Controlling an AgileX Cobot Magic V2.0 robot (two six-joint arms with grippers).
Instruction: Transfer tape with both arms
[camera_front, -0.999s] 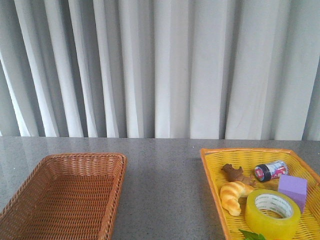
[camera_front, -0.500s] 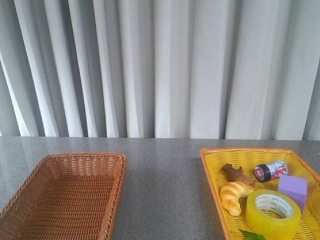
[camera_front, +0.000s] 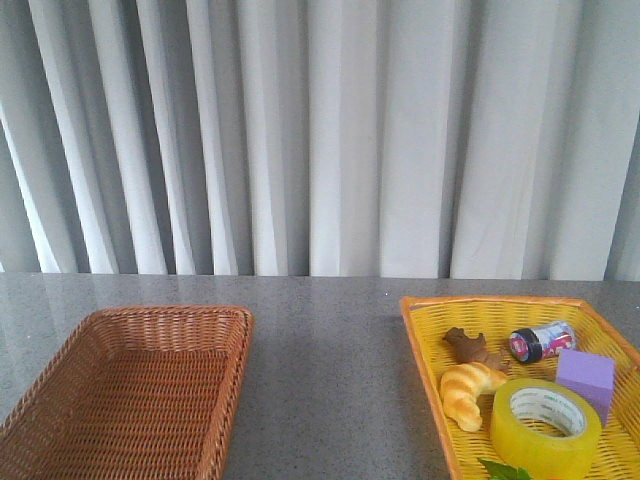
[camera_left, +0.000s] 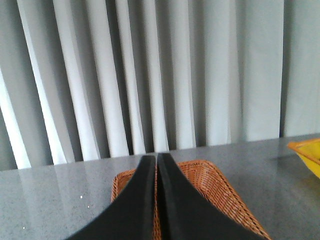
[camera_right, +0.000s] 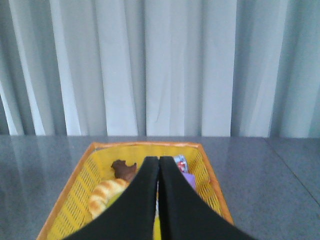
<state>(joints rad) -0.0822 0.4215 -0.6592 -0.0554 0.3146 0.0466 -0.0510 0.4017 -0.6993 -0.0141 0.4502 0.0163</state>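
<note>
Yellow tape (camera_front: 545, 426) flat in the yellow basket (camera_front: 420, 330) toward the tabletop's (camera_front: 320, 350) right edge, untouched, with left gripper (camera_left: 156, 162) and right gripper (camera_right: 159, 165) both pinched closed, holding nothing, presumably awaiting pickup.

Glossy translucent yellow tape (camera_front: 545, 427), woven wicker brown basket (camera_front: 120, 400) and yellow basket (camera_front: 425, 345), speckled polished grey table (camera_front: 320, 370), matt cloth curtain (camera_front: 320, 130)
</note>
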